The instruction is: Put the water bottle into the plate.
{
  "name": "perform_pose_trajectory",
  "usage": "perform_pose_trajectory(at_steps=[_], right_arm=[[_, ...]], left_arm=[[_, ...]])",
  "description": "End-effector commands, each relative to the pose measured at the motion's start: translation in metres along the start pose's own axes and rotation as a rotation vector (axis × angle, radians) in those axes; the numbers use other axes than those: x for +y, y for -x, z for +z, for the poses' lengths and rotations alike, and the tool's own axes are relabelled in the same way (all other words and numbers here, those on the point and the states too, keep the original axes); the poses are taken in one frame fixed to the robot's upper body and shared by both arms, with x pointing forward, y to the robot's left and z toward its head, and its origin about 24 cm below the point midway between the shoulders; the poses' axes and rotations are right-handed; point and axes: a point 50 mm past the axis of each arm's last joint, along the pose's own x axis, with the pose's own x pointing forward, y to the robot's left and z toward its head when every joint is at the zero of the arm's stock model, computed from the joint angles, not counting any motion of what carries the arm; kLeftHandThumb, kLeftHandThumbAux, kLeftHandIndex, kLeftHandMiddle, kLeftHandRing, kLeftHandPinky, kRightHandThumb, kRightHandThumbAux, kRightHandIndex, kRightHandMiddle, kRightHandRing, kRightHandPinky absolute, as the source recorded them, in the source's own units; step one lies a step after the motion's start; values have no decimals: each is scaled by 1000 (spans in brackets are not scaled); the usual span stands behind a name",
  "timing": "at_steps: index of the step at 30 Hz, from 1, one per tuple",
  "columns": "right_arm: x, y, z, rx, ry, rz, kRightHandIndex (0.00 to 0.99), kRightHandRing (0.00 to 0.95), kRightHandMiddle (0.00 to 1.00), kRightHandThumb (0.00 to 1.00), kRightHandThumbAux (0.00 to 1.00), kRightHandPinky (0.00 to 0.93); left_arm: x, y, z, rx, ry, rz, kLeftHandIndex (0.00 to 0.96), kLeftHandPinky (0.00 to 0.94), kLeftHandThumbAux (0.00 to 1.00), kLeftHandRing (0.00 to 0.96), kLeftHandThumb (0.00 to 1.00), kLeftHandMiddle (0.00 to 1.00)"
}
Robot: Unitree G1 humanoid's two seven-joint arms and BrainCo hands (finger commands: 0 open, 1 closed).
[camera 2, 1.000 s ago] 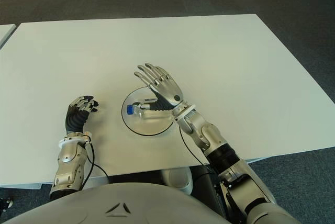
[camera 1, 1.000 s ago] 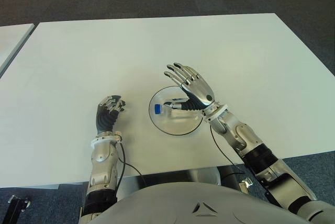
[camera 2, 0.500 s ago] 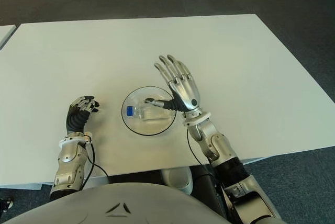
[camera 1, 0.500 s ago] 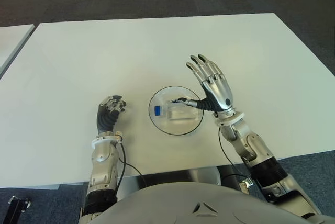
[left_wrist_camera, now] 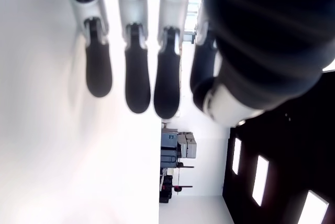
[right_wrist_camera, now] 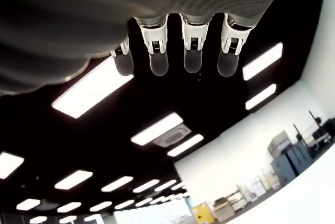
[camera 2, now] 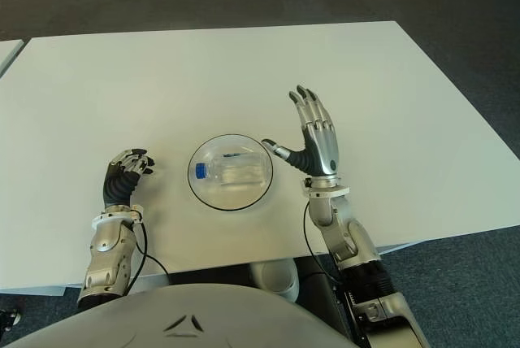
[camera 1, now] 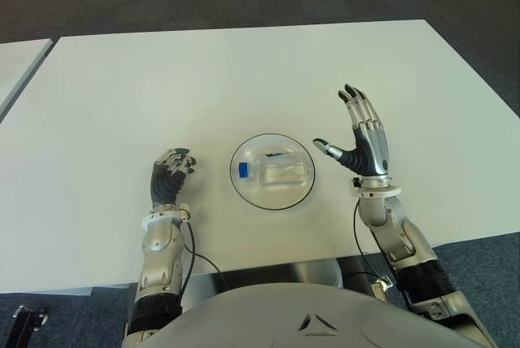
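Note:
A small clear water bottle (camera 1: 275, 171) with a blue cap lies on its side inside the round glass plate (camera 1: 271, 196) near the table's front middle. My right hand (camera 1: 357, 138) is raised to the right of the plate, apart from it, fingers spread and pointing up, holding nothing. In the right wrist view its fingertips (right_wrist_camera: 191, 62) stand straight against the ceiling lights. My left hand (camera 1: 169, 175) shows to the left of the plate with fingers curled and nothing in them. In the left wrist view its bent fingers (left_wrist_camera: 138, 72) hang just over the white table.
The white table (camera 1: 244, 71) stretches wide behind the plate. Its front edge runs just below both hands. A second white surface (camera 1: 16, 59) shows at the far left, and dark carpet lies beyond the table.
My right hand lifted off the plate and swung away to the right with fingers upright. The bottle stays lying in the plate. The left hand has not moved.

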Motion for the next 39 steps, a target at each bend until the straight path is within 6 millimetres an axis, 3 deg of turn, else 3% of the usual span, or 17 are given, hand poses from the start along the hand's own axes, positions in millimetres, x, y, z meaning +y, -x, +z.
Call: perform_pose_trajectory(at_steps=[1,7,19,24,27,32,39], right_arm=[[-5,17,-22,137,-45,5,0,0,0,549,240,0],[-4,34,-54,269,-79,-20,0,0,0,590,355,13],[2,38,-40,265,-292,-163,0,0,0,592,504,83],[2,40,-41,282,-379,-185,0,0,0,610,607,102],[3,42,-44,317,-462,-199,0,0,0,683,725,114],[6,44,-49,377,-599,-167,108,48,40,633,835,169],[6,45,-54,452,-793,-61,267,206,225,498,896,298]], left_arm=[[2,2,-7,37,-12,3,430,495,715,508,707,537],[2,2,-7,41,-8,12,430,488,715,496,707,527],[2,2,-7,43,-1,21,430,493,715,495,706,526],[2,2,-7,45,-4,26,430,498,714,500,707,531],[2,1,-7,46,-12,28,430,496,714,501,707,531],[3,1,-8,41,-18,23,429,492,715,502,706,529],[3,0,-8,33,-14,15,430,498,715,507,706,538]])
